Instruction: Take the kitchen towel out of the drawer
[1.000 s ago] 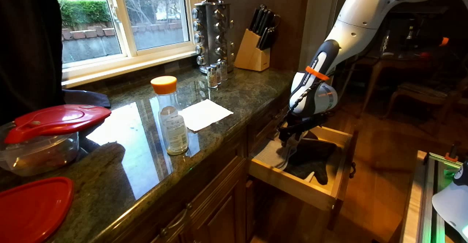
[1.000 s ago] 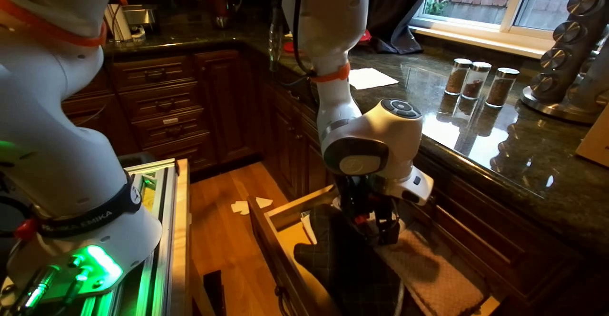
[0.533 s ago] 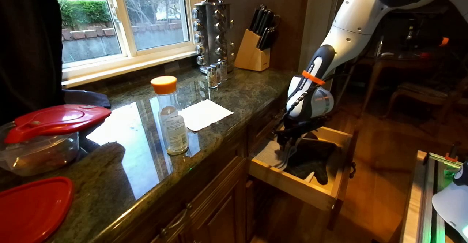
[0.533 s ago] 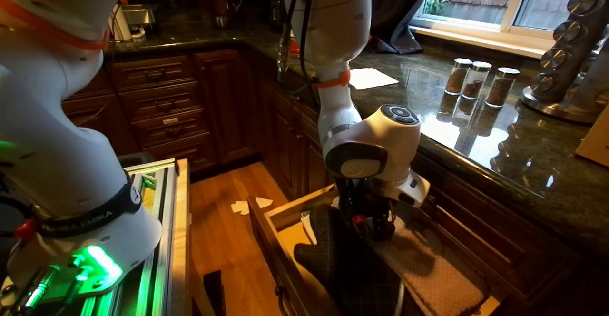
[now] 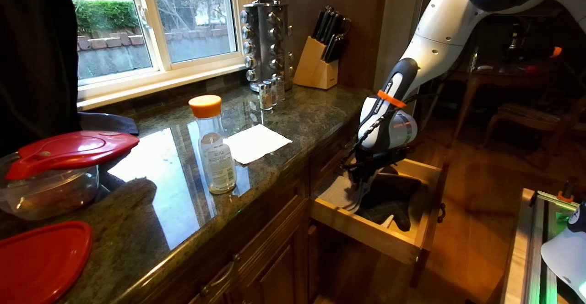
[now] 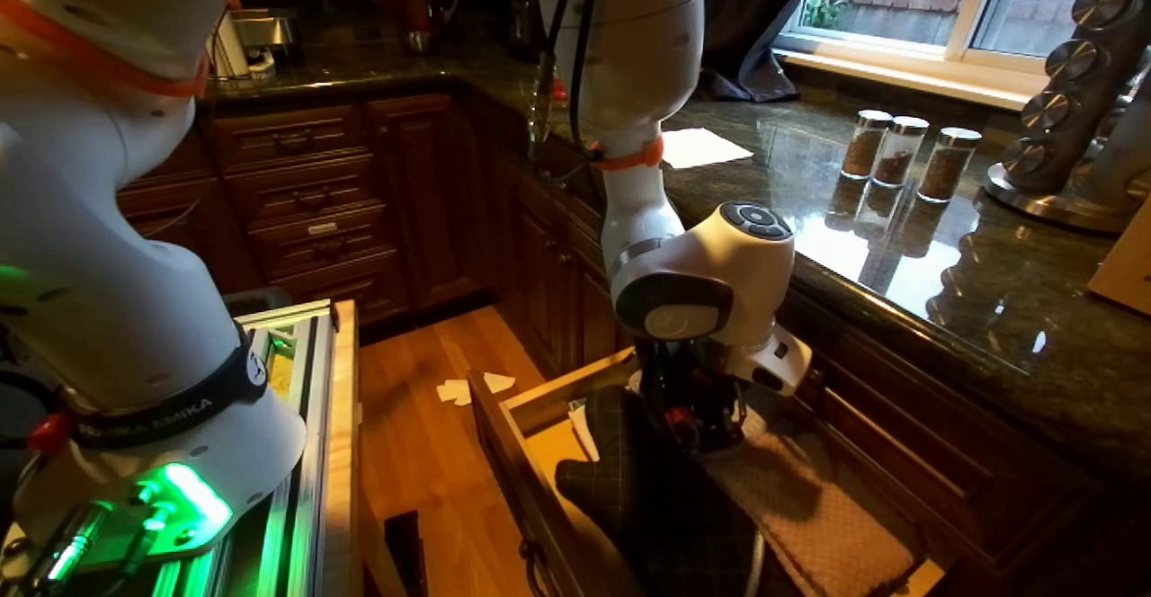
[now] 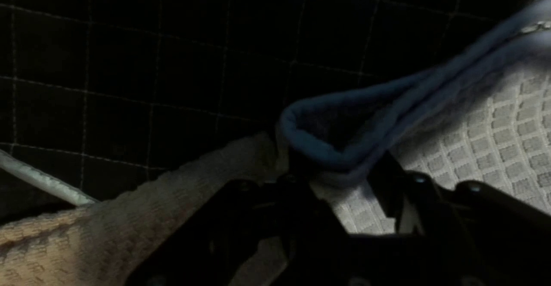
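Below the polished countertop [image 5: 316, 114], we find the drawer [image 5: 366, 231] extended; the gripper [image 7: 338, 176] straddles a blue-edged fold of the kitchen towel [image 7: 495, 148]; whether clenched, we cannot tell.

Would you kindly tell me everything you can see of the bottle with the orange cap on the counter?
In an exterior view, the bottle stands upright on the dark, glossy counter, near its front edge; nothing else seems to touch it. Its orange cap is on. The clear body, glass or plastic, widens below and carries a pale label whose print is too small to read. A yellowish tint shows at the bottom; whether that is contents is unclear.
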{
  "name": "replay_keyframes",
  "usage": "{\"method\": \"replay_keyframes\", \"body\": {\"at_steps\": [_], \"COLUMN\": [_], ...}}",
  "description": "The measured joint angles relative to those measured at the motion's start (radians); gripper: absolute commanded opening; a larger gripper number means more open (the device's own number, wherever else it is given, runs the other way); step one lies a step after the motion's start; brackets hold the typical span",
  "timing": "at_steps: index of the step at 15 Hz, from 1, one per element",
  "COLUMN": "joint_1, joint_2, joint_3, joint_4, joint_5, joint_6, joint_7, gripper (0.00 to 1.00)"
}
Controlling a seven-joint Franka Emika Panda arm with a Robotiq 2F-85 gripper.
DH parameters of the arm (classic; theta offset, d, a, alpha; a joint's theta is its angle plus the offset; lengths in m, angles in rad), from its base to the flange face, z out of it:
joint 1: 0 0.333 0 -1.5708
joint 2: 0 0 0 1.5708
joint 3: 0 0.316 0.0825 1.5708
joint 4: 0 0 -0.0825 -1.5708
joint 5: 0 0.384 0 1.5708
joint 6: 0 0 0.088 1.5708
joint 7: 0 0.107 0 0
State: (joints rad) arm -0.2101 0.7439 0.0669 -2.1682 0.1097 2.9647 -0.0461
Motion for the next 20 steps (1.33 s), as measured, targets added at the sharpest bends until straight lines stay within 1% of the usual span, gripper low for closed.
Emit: {"method": "replay_keyframes", "body": {"at_steps": [1,2,3,5,6,9,11,13,17,20], "joint_1": [0.001,0.003,0.005,0.013,0.017,0.033,0.045,0.055,0.058,0.058], "joint_2": [-0.001,-0.002,-0.005,-0.019,-0.032,-0.099,-0.160,-0.220,-0.324,-0.402], "joint_3": [0.000,0.000,0.000,0.000,0.000,-0.003,-0.009,-0.018,-0.030,-0.035], "joint_4": [0.000,0.000,-0.001,-0.007,-0.014,-0.057,-0.096,-0.132,-0.189,-0.226], "joint_5": [0.000,0.000,-0.001,-0.002,-0.002,-0.003,-0.004,-0.007,-0.010,-0.008], "joint_6": [0.000,0.000,0.000,0.000,0.000,-0.002,-0.027,-0.105,-0.325,-0.420], "joint_7": [0.000,0.000,0.000,0.000,0.000,0.000,0.000,0.000,-0.022,-0.051], "gripper": [0.04,0.01,0.00,0.03,0.02,0.03,0.03,0.03,0.03,0.03]}}
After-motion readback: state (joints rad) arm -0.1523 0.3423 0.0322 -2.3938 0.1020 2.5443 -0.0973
